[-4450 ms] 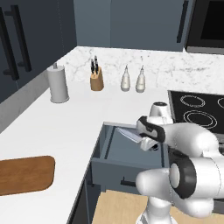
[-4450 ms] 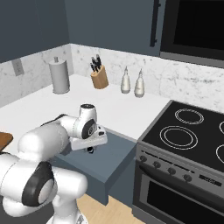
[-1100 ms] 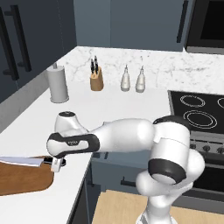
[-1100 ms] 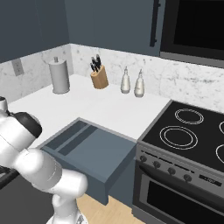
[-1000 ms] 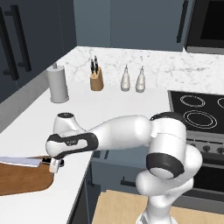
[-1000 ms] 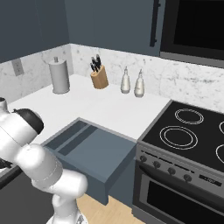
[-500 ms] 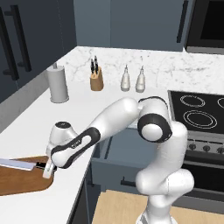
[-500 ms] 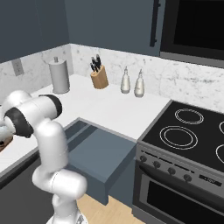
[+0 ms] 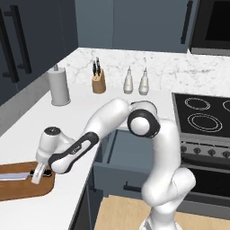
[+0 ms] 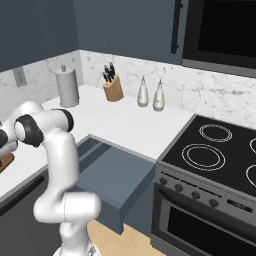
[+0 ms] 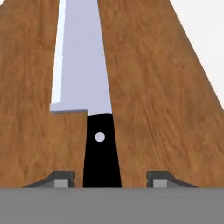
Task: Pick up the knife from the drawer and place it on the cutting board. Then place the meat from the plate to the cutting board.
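One half of the task looks done: you see the knife (image 11: 85, 83) lying flat on the cutting board (image 9: 18, 191) near the bench's front edge, the tool (image 11: 109, 178) open around its handle. Meat remains.

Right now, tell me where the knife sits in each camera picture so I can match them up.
Left base view: the knife lies flat on the cutting board at lower left, handle under the claw.
Right base view: the knife is not in it; a sliver of the board peeks in at the left edge.
Hand view: the knife runs up the centre, handle at the bottom.
Shared landmark: the brown cutting board.
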{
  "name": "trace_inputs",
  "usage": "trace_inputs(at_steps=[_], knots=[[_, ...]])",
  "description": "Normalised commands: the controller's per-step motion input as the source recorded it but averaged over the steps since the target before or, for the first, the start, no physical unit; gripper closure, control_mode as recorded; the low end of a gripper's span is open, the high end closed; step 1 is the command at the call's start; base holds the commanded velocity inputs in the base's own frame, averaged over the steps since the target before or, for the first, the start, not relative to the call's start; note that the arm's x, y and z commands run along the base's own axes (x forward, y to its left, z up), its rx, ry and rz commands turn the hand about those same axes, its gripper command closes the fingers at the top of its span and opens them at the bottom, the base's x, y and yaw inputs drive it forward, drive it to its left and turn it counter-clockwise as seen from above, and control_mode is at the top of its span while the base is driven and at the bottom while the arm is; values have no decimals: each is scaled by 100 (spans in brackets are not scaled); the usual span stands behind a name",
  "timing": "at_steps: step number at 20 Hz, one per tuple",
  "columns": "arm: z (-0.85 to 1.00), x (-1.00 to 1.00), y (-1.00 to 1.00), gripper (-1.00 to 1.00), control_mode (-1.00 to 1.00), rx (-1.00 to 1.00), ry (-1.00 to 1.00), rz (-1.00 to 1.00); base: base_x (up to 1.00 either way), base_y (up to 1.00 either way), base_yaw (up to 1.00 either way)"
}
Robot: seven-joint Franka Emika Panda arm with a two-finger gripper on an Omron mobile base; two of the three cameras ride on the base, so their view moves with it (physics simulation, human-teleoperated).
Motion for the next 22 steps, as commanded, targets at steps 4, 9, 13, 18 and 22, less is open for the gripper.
trace_inputs(at_steps=[4,9,13,18,22], knots=[[32,-1,-29,-100,-100,0,0,-3,0,0,0],[50,-2,-97,-100,-100,1,0,-4,0,0,0],[37,-4,-100,-100,-100,1,0,-1,0,0,0],[5,-34,-100,-100,-100,1,-4,0,0,0,0],[16,-31,-100,-100,-100,6,-2,-1,0,0,0]])
